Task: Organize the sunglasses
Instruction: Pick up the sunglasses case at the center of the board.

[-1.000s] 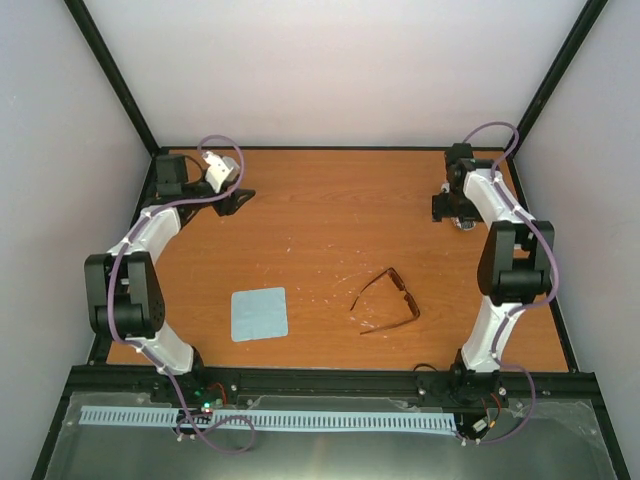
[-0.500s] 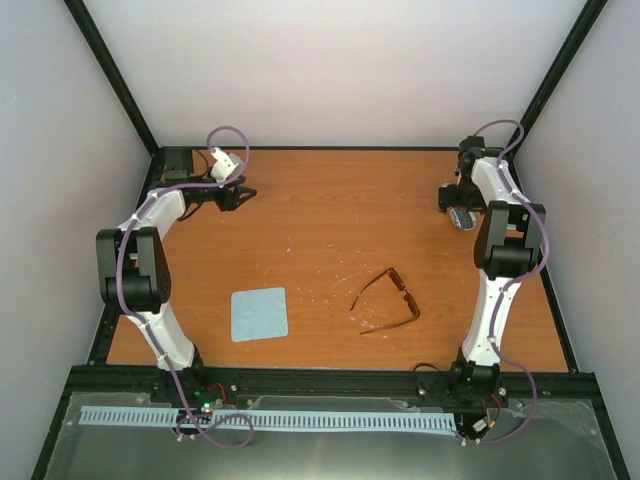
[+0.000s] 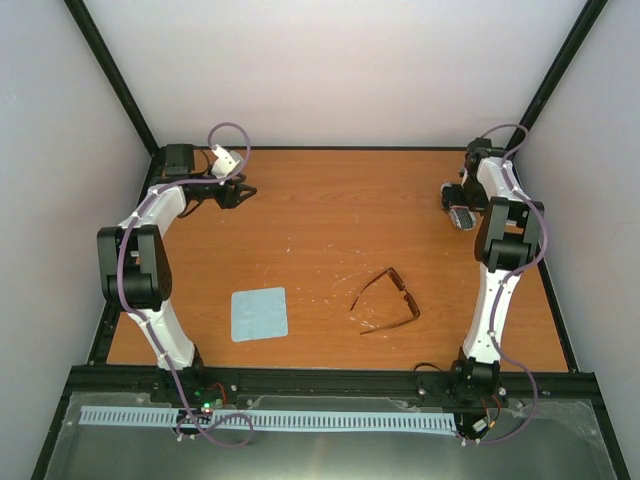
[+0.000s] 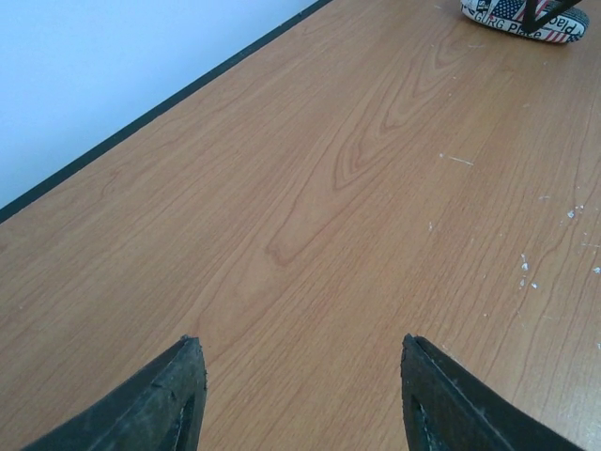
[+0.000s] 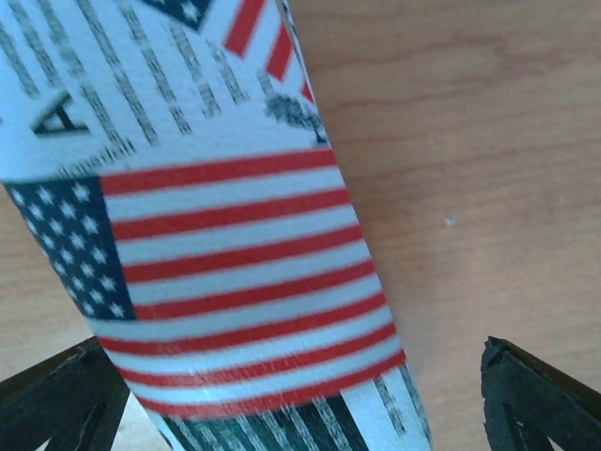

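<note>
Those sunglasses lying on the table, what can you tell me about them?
The sunglasses are one slim pair with a thin reddish-brown frame, too small here to judge the material. Both long temple arms are unfolded, pointing left. The pair lies on the wooden table, right of centre toward the near edge, to the right of a light blue cloth and apart from it. Only the table touches it.

Light blue cloth [image 3: 259,314] on wooden table [image 3: 330,220], flag-printed case [image 5: 235,254] at far right edge
</note>
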Available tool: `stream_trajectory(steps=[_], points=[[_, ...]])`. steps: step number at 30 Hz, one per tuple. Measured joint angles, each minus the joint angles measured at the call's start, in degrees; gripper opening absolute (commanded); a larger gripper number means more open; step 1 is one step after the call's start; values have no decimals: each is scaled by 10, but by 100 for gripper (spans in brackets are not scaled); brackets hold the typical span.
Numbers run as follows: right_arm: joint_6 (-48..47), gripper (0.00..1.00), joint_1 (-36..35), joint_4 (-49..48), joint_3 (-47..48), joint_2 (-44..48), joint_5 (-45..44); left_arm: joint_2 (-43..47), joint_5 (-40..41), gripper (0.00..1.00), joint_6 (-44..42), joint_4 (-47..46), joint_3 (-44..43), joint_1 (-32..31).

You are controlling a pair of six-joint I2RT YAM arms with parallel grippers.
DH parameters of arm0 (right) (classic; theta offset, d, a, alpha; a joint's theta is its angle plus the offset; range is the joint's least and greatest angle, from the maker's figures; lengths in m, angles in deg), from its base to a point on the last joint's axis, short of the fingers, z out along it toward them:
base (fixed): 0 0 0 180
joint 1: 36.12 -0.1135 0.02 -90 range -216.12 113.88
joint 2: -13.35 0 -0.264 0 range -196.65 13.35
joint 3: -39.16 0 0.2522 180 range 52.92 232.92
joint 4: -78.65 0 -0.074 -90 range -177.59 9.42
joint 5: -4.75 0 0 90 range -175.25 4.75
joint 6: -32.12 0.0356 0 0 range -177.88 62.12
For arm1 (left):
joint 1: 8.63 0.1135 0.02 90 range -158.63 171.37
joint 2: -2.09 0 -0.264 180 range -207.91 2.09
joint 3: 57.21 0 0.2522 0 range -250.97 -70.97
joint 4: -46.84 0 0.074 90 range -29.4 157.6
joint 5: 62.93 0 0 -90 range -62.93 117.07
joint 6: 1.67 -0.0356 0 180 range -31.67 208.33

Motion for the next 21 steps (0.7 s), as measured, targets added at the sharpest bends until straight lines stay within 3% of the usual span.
stream_trajectory(steps=[3,7,11,21], points=[[0,91,-1,0,21,-14,11,0,2,57,0,3,-2,-1],[-3,91,-1,0,37,-24,19,-2,2,57,0,8,-3,-1],[-5,70,-1,0,38,-25,25,-7,2,57,0,14,-4,-1],[-8,36,0,4,53,-33,58,-15,2,56,0,24,-8,-6]])
